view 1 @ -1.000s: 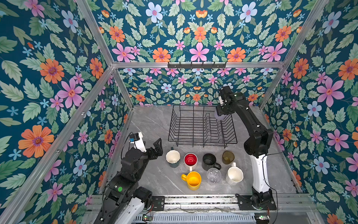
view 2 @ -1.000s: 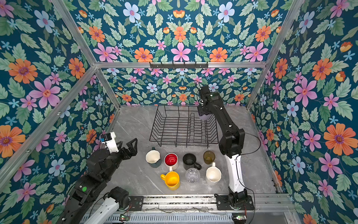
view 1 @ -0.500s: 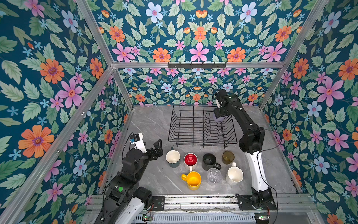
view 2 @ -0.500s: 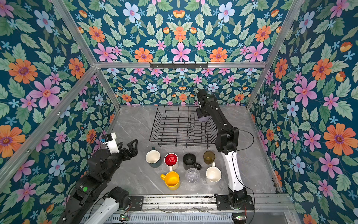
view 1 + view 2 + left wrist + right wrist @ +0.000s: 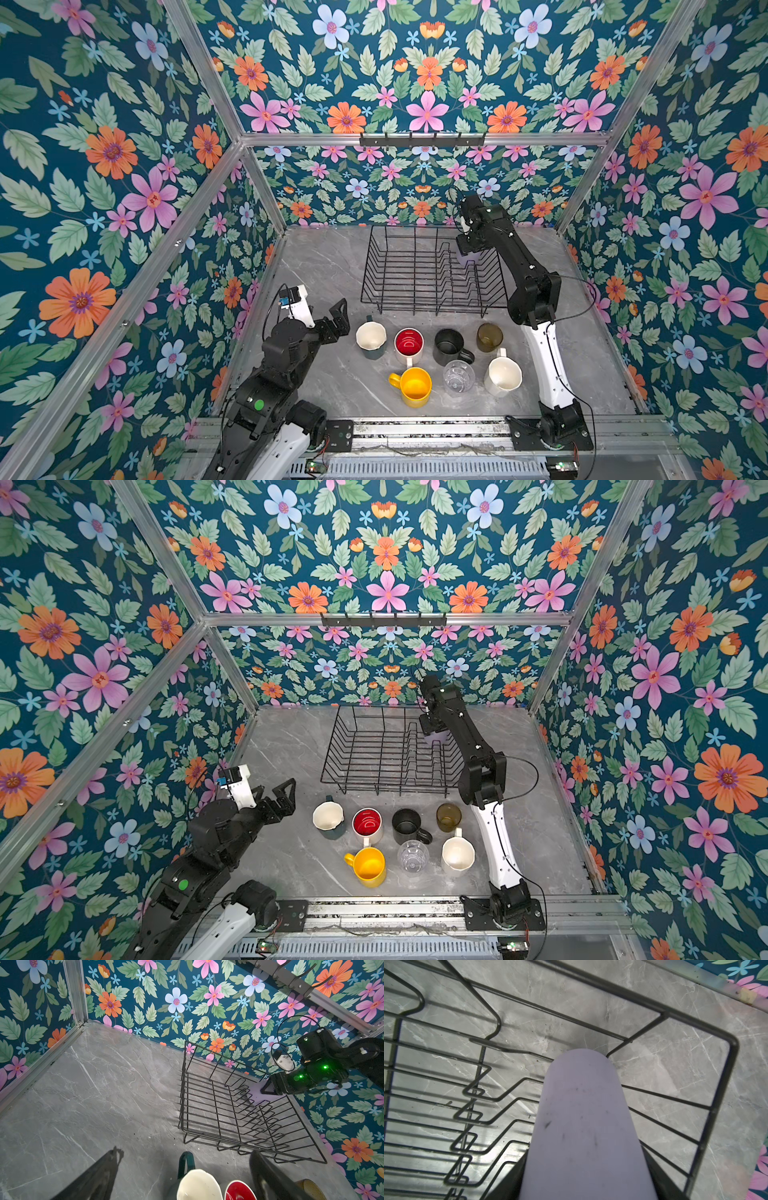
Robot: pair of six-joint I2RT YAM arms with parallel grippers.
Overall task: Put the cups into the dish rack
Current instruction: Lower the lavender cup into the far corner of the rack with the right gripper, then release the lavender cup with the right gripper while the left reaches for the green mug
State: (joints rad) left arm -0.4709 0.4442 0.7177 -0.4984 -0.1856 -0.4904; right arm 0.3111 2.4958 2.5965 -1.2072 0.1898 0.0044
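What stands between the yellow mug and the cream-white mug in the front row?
A clear glass tumbler, upright, stands between the yellow mug and the cream-white mug; both top views show it.

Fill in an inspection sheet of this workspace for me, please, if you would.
Surface: grey marble tabletop, faint dark specks.
Job's things: dish rack at the back; lilac tumbler inside its far right corner; seven cups on the tabletop in front: dark green mug, red-lined mug, black mug, olive tumbler, yellow mug, clear glass, cream mug.
Clutter: nothing seen.
Grippers: left gripper open, beside the dark green mug; right gripper shut on the lilac tumbler.
Cables: black cable loops off the right arm, clear of the cups.
Surroundings: floral walls, aluminium frame, black hook rail.
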